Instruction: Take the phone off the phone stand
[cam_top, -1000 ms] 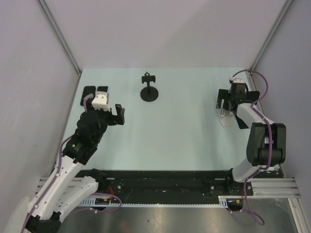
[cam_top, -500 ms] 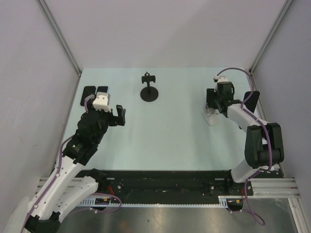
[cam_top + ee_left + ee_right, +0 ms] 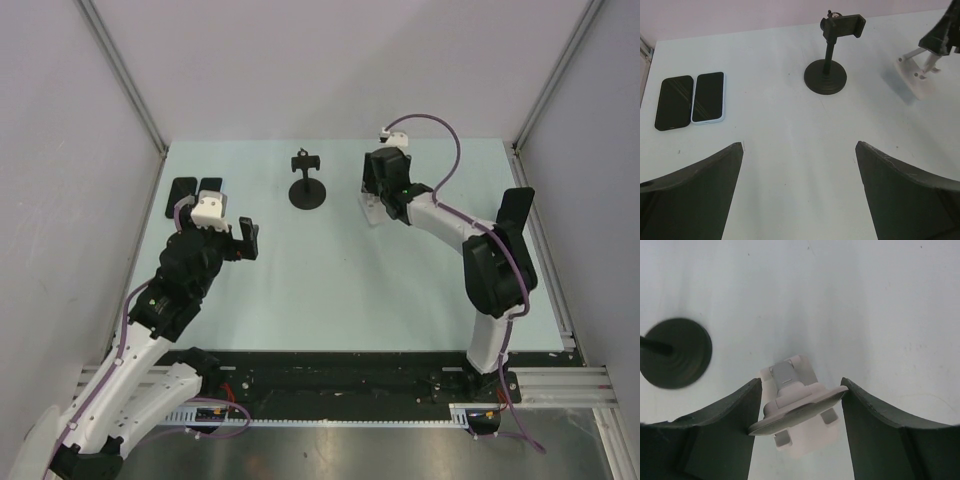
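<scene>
A white phone stand sits between my right gripper's fingers, which are shut on the edges of its flat plate. No phone is on it. From above, this gripper is right of the black phone stand, whose clamp holds nothing. Two phones lie flat at the far left: a black one and one in a pale blue case. My left gripper is open over bare table, nearer than the phones.
The white stand appears in the left wrist view at the upper right, its foot low over the table. A dark flat slab stands near the right wall behind my right arm. Walls enclose the pale green table on three sides.
My right gripper closed on the white stand and swept left with it, from the right edge to beside the black stand. The left arm has not moved.
</scene>
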### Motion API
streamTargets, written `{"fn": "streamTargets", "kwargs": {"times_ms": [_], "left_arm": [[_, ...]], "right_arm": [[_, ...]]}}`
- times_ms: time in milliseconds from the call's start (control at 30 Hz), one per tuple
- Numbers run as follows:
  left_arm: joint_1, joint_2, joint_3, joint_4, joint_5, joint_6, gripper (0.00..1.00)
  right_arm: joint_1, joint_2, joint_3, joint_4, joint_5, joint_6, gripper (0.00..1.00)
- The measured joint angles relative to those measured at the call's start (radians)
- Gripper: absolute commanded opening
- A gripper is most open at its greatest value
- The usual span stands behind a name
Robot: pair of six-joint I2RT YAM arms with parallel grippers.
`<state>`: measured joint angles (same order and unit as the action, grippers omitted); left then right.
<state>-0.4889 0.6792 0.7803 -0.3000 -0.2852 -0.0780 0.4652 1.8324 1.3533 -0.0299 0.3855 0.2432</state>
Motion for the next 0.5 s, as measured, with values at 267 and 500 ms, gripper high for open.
{"fn": "streamTargets", "kwargs": {"times_ms": [267, 500], "left_arm": [[-0.001, -0.002, -0.007, 0.003, -0.011, 0.000, 1.00], [-0.002, -0.002, -0.016, 0.006, -0.026, 0.001, 1.00]], "right_arm": [[0.071, 0.282, 0.429, -0.135, 0.171, 0.093, 0.00], [0.104, 0.519, 0.781, -0.280, 0.264, 0.146, 0.01]]}}
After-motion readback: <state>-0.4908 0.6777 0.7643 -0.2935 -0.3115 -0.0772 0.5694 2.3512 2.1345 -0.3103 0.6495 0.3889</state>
